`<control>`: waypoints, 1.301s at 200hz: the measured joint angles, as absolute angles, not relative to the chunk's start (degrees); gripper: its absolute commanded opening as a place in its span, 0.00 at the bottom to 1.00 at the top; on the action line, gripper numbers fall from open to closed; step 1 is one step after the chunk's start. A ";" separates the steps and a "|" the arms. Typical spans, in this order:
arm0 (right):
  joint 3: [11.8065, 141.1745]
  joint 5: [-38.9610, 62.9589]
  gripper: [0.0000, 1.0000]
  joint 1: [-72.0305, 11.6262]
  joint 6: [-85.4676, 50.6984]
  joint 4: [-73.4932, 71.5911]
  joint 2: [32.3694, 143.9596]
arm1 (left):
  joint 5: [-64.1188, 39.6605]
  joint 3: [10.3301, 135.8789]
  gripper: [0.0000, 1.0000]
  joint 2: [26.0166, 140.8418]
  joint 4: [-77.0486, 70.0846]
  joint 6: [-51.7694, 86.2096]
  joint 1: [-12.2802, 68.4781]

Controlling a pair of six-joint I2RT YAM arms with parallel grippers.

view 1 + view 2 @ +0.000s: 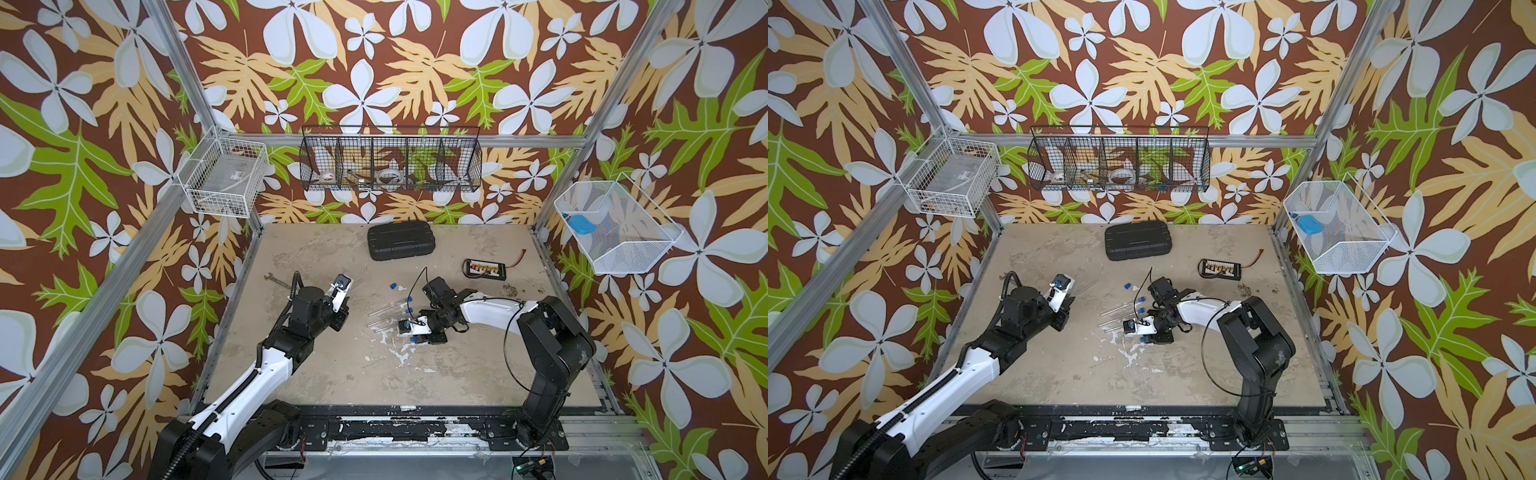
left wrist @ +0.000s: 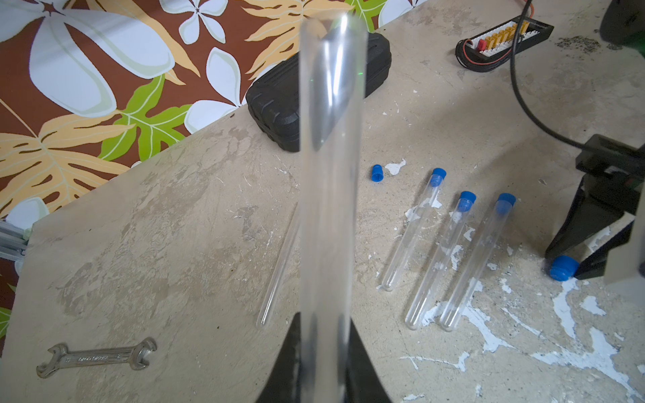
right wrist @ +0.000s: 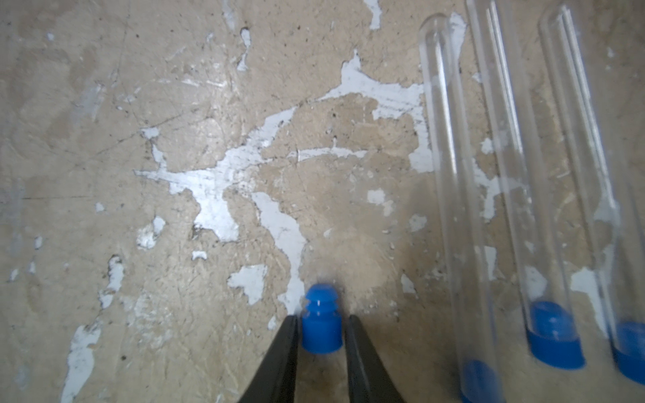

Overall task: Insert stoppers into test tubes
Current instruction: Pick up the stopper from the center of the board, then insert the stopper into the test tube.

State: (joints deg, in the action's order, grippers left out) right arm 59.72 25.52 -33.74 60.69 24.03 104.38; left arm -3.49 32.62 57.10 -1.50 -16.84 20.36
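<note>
A clear test tube (image 2: 328,181) stands up between the jaws of my left gripper (image 2: 323,366), which is shut on its lower end; its open mouth is bare. Three more test tubes (image 2: 441,258) lie side by side on the table, each with a blue stopper (image 2: 467,197) in its mouth. Partly hidden behind the held tube lies another bare tube (image 2: 279,265). One loose stopper (image 2: 377,173) rests farther back. My right gripper (image 3: 323,319) is low over the table beside the three capped tubes (image 3: 516,174). It is closing on a blue stopper (image 3: 321,328).
A grey wrench (image 2: 97,357) lies at the table's left. At the back a black case (image 1: 401,241) and a connector board (image 1: 484,267) with wires sit on the table. Wire baskets hang on the walls; the right one (image 1: 623,257) holds a flat blue object.
</note>
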 measured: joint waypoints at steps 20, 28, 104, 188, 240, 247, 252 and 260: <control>60.14 25.82 0.26 -33.74 60.66 24.38 104.77 | -3.49 32.62 0.00 57.10 -1.50 -16.86 20.36; 60.27 25.93 0.25 -33.71 60.66 24.49 104.90 | -3.49 32.62 0.00 57.10 -1.50 -16.86 20.36; 60.84 26.61 0.16 -33.74 60.45 25.47 105.38 | -3.49 32.60 0.00 56.88 -1.45 -17.74 20.36; 63.44 25.08 0.07 -33.89 57.47 27.24 100.77 | -4.75 33.26 0.00 56.82 -1.04 -18.70 20.36; 61.58 25.21 0.01 -35.20 47.75 30.13 88.33 | -9.26 33.80 0.00 57.82 -1.02 -22.63 24.88; 61.49 25.12 0.00 -35.24 45.98 30.79 86.72 | -9.47 33.80 0.00 58.08 -0.97 -23.49 26.00; 61.52 25.08 0.00 -35.29 44.69 31.20 85.65 | -9.65 33.80 0.00 58.30 -0.97 -24.18 26.81; 61.65 25.04 0.00 -35.31 42.46 31.90 83.85 | -9.93 33.80 0.00 58.76 -0.91 -25.30 28.16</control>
State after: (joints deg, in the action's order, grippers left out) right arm 61.65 25.04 -35.31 42.46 31.90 83.85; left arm -9.93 33.80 58.76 -0.91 -25.30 28.16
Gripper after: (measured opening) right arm 0.129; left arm 0.170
